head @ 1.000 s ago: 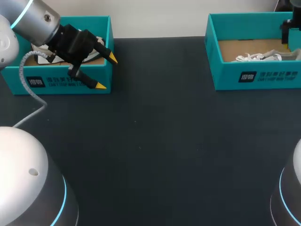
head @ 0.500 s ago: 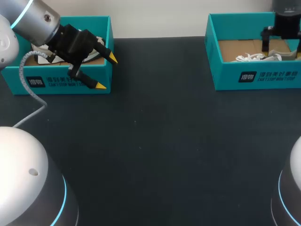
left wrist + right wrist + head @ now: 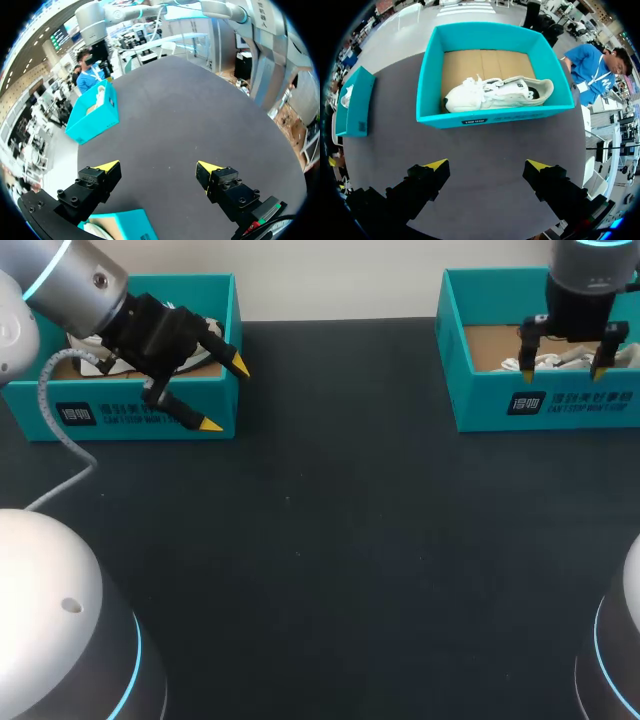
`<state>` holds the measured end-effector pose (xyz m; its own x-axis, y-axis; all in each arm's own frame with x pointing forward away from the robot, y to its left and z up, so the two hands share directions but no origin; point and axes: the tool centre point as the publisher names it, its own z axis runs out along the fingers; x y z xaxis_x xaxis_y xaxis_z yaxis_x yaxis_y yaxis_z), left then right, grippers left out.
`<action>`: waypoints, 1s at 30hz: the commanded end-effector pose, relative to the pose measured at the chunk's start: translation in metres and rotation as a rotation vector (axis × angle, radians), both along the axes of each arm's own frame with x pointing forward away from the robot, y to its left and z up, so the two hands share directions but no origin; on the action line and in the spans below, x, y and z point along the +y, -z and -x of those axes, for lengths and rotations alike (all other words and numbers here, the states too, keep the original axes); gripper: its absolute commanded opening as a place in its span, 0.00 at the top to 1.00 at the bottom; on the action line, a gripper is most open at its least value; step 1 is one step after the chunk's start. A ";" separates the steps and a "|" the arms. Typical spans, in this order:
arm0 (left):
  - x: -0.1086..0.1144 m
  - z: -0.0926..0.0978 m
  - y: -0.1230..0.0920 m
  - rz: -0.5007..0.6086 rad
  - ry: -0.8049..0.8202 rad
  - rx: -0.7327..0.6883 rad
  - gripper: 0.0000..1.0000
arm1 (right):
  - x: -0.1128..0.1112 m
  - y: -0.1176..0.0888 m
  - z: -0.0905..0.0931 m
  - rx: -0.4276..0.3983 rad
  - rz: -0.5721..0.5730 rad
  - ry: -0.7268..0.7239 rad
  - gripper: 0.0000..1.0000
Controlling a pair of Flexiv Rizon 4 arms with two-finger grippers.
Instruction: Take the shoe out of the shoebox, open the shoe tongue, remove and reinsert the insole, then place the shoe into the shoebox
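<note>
A white sneaker (image 3: 497, 93) lies on its side in the teal shoebox (image 3: 490, 117) at the table's far right, toe pointing left. In the head view my right gripper (image 3: 562, 375) hangs open over that shoebox (image 3: 540, 405), its tips near the front wall with nothing between them. The right wrist view places the box ahead of the right gripper (image 3: 487, 167). My left gripper (image 3: 226, 394) stands open and empty at the right front corner of a second teal shoebox (image 3: 150, 415) at the far left. In the left wrist view the left gripper (image 3: 157, 166) faces bare table.
The left shoebox (image 3: 352, 107) holds another white shoe (image 3: 90, 362), mostly hidden by my left arm. The dark tabletop (image 3: 330, 540) stretches between the two boxes. The left wrist view shows the right shoebox (image 3: 92, 117) far across the table.
My right arm has come in from the right edge and now hangs over the right shoebox. The left arm has stayed still.
</note>
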<state>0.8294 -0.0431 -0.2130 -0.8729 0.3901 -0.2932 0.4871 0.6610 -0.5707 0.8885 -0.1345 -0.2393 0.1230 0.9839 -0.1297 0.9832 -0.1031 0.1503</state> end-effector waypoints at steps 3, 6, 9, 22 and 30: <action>0.031 -0.023 -0.019 -0.092 0.416 -0.126 0.00 | -0.004 0.001 0.004 -0.025 -0.013 -0.006 0.00; 0.040 -0.034 -0.027 -0.201 0.567 -0.157 0.00 | -0.004 0.001 0.004 -0.025 -0.013 -0.006 0.00; 0.049 -0.042 -0.037 -0.348 0.709 -0.214 0.00 | -0.004 0.001 0.004 -0.025 -0.013 -0.006 0.00; 0.062 -0.058 -0.038 -0.602 0.836 -0.369 0.00 | -0.004 0.001 0.004 -0.025 -0.013 -0.006 0.00; 0.062 -0.058 -0.038 -0.602 0.836 -0.369 0.00 | -0.004 0.001 0.004 -0.025 -0.013 -0.006 0.00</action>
<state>0.8929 0.0226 -0.1783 -0.2173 0.9610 -0.1713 0.9759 0.2107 -0.0562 0.8842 -0.1387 -0.2403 0.1201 0.9860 -0.1156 0.9799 -0.0991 0.1733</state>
